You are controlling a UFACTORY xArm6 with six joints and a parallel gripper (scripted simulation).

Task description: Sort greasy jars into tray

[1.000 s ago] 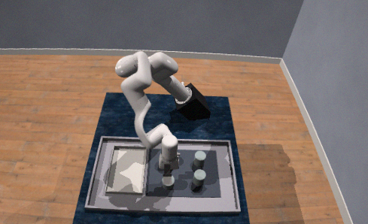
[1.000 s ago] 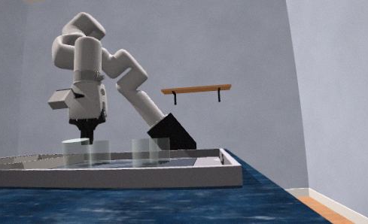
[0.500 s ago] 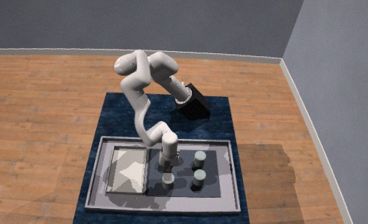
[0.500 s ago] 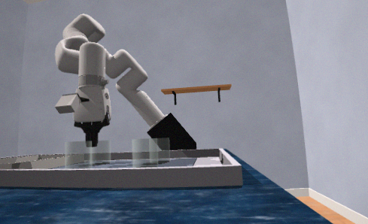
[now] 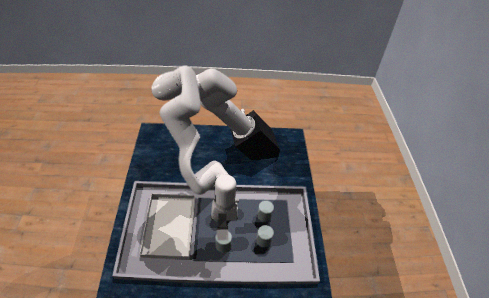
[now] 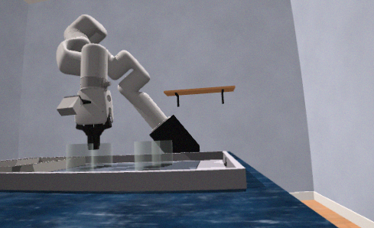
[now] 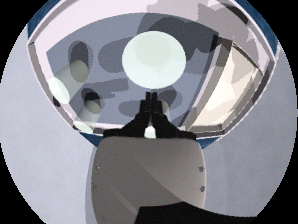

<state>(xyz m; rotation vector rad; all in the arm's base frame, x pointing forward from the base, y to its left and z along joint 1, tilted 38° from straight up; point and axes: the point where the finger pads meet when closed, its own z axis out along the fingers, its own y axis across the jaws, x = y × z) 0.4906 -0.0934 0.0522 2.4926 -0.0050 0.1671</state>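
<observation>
The gripper (image 5: 222, 232) (image 6: 94, 147) (image 7: 150, 99) is narrow, holding nothing, beside a jar (image 5: 223, 242) (image 6: 76, 158) (image 7: 154, 60) toward the tabletop's (image 5: 215, 277) (image 6: 138, 181) (image 7: 65, 25) long edge farthest from the arm's base. Two jars (image 5: 265, 212) (image 6: 143, 156) (image 7: 70, 82) stand nearer the short edge opposite the tray (image 5: 194, 230) (image 6: 57, 165) (image 7: 209, 95).
</observation>
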